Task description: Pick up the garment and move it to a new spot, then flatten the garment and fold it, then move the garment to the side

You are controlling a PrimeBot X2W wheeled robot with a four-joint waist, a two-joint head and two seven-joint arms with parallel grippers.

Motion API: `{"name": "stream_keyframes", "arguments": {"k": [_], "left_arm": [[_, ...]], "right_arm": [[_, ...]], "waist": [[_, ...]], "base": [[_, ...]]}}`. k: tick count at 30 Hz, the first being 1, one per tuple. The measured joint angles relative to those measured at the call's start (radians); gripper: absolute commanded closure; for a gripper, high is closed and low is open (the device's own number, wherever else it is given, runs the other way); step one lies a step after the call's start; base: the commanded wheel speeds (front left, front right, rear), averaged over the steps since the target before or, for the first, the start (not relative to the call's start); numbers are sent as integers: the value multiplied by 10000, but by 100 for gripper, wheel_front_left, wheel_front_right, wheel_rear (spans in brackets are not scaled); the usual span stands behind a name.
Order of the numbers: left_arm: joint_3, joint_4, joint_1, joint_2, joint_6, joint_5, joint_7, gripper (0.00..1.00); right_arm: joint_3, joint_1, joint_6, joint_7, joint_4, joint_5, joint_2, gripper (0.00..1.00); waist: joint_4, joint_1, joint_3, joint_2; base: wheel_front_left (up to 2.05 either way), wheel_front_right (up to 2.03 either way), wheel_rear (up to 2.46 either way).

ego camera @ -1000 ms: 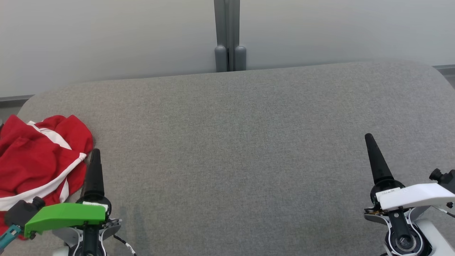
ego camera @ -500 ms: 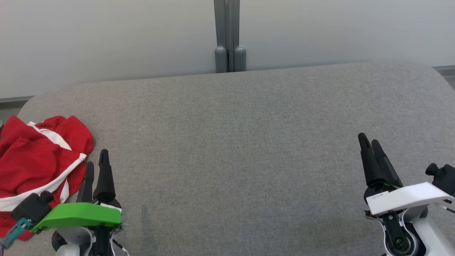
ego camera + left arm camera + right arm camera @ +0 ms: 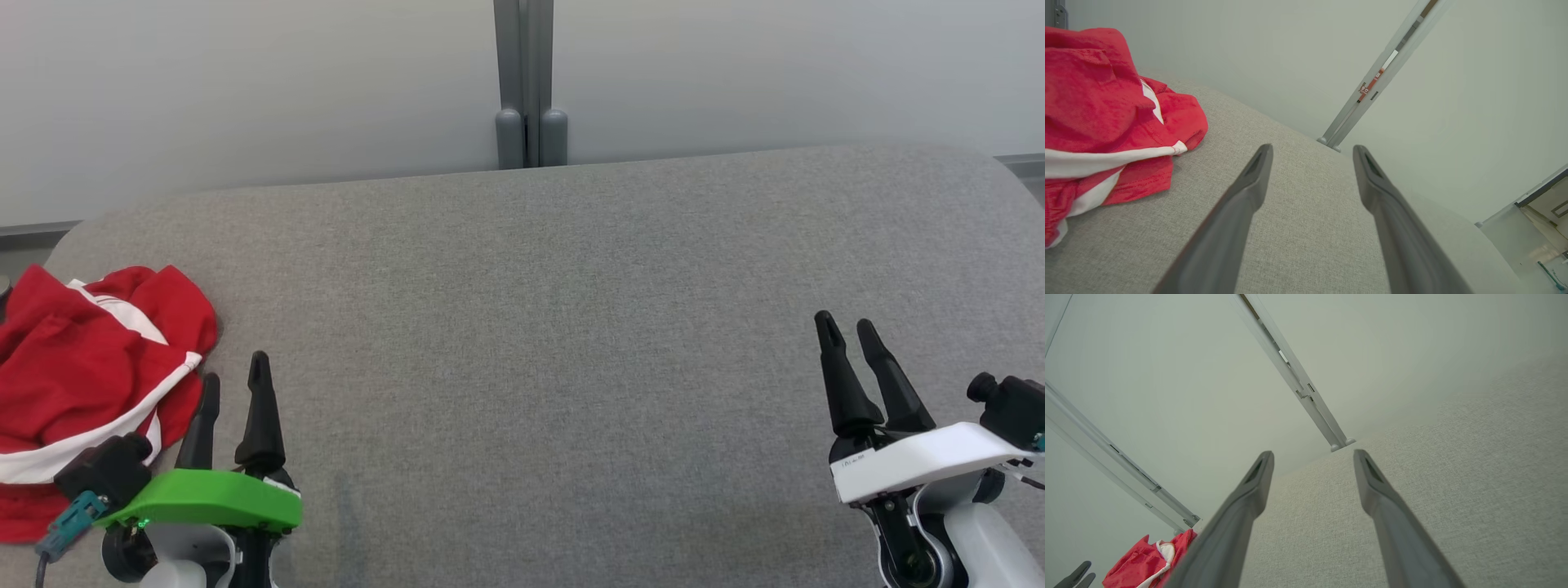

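the left hand (image 3: pixel 235 369), with a green cover behind it, is held well above the grey cloth-topped counter (image 3: pixel 531 327). its two dark fingers are spread apart and there is nothing between them. the red garment (image 3: pixel 82 367), striped in white, lies in a crumpled heap just to that hand's left and a little ahead of it. it is near the left finger but not touching, and the left wrist view shows a strip of bare counter between them. the right hand (image 3: pixel 845 322), under a white cover, is well apart from the left hand, over the counter's other end. its fingers are also parted and empty, and the garment is far off to its left. ahead of both hands, about midway between them, a grey post (image 3: pixel 531 82) stands against the pale wall (image 3: pixel 245 90).
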Motion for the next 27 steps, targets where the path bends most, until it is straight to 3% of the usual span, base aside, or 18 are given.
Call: {"name": "stream_keyframes", "arguments": {"k": [27], "left_arm": [[-224,777,-55,151,-8,2773,-700,0]], "right_arm": [[-662,135,2,430,86,-3425,604,0]], "waist": [[41,0,-37,0]], "base": [[0,0,0]]}}
